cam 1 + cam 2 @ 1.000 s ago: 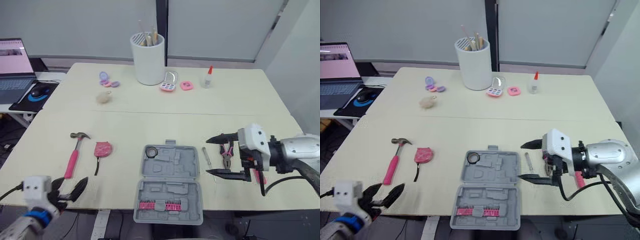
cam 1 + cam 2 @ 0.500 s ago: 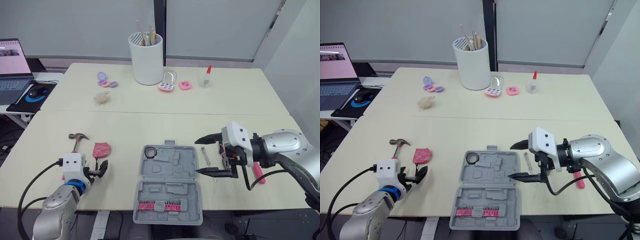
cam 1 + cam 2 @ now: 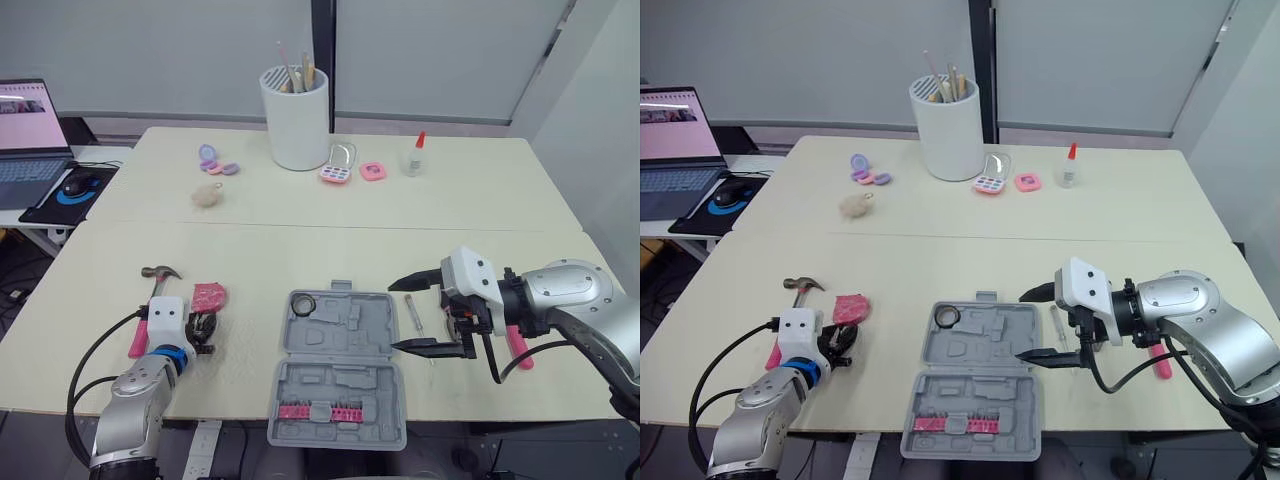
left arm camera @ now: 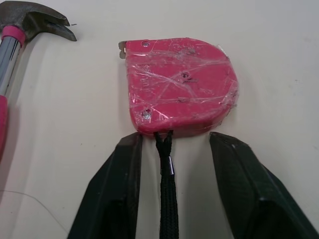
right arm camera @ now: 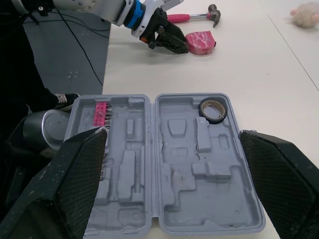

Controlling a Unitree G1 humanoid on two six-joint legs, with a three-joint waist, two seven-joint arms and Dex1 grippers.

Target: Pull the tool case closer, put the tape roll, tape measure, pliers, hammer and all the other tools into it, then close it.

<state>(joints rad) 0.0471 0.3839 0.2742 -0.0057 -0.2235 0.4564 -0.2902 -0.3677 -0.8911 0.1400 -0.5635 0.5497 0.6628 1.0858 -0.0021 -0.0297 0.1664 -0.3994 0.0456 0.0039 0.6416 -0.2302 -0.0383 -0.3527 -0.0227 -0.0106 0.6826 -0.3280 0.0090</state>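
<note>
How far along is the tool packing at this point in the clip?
Done: the tool case lies open at the near edge of the table, with the tape roll in it. In hand: the left gripper, open, straddles the cord of the tape measure, not gripping yet; the right gripper hangs open by the case. Left: hammer, screwdriver, then closing.

tool case point(image 3: 340, 345): grey
bit strip point(image 3: 312, 411): pink
tape measure point(image 4: 179, 84): pink-red
cord point(image 4: 168, 199): black
hammer point(image 4: 35, 22): pink handle, dark head
tape roll point(image 5: 213, 118): black
table point(image 3: 300, 240): cream
</note>
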